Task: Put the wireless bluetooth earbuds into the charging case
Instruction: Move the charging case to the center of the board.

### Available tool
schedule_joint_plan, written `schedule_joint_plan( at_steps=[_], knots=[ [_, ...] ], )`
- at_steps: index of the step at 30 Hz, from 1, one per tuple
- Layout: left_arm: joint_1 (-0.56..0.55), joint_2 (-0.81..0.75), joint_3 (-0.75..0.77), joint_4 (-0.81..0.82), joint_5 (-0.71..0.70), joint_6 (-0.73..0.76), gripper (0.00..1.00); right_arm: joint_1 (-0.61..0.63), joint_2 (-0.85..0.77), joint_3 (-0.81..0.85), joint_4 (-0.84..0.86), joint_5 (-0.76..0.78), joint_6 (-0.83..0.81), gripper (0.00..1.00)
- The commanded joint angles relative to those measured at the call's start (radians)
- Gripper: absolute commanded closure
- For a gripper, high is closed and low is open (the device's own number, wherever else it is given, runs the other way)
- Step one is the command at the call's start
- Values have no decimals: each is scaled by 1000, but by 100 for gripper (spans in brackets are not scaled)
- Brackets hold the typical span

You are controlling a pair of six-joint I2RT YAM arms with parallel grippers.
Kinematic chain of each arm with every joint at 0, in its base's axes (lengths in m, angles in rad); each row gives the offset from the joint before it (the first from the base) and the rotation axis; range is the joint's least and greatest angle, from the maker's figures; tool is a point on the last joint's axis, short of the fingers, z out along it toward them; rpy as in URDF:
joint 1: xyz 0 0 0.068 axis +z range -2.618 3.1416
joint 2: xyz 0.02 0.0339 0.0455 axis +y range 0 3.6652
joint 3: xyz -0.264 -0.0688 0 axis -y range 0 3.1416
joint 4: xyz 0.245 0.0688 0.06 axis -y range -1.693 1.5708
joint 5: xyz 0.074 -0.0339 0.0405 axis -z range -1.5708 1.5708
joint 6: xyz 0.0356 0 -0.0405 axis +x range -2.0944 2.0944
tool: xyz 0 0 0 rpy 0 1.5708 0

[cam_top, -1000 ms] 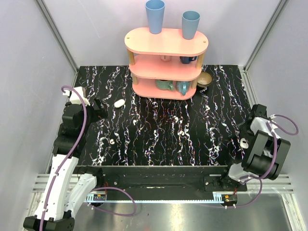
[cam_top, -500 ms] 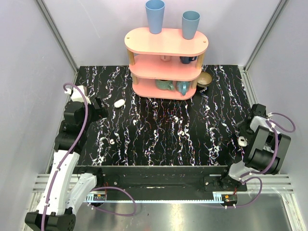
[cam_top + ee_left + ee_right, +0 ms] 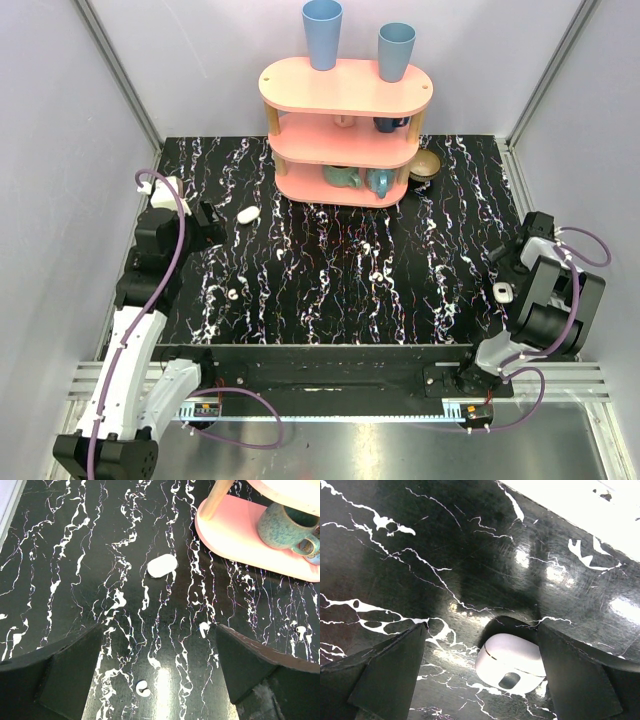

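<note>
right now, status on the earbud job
Both jaws open. Charging case on table, right gripper around it, ungripped. Left gripper faces a white oval piece. Pink shelf beyond, not blocking.

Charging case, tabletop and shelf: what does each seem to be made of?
Charging case: likely glossy white plastic, smooth moulded shell with a fine seam and highlights. Tabletop: polished black surface with white veins and glare; stone or printed laminate, cannot tell. Shelf: apparently pink-painted wood, matte, with pale wooden posts.

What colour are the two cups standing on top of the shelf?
Light blue cups, clearest in the top external view.
</note>
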Motion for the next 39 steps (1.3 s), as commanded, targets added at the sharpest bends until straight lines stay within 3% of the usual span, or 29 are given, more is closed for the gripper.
schedule_joint_plan(
  at_steps=[1,32,39],
  knots=[
    [13,-2,18,19,25,-3,1,18,41,-29,31,-141,36,0],
    [13,-55,12,4,37,-4,1,118,-223,-124,-124,-323,127,0],
    [7,-43,15,2,55,-6,1,176,-226,-129,-154,-195,150,0]
  ],
)
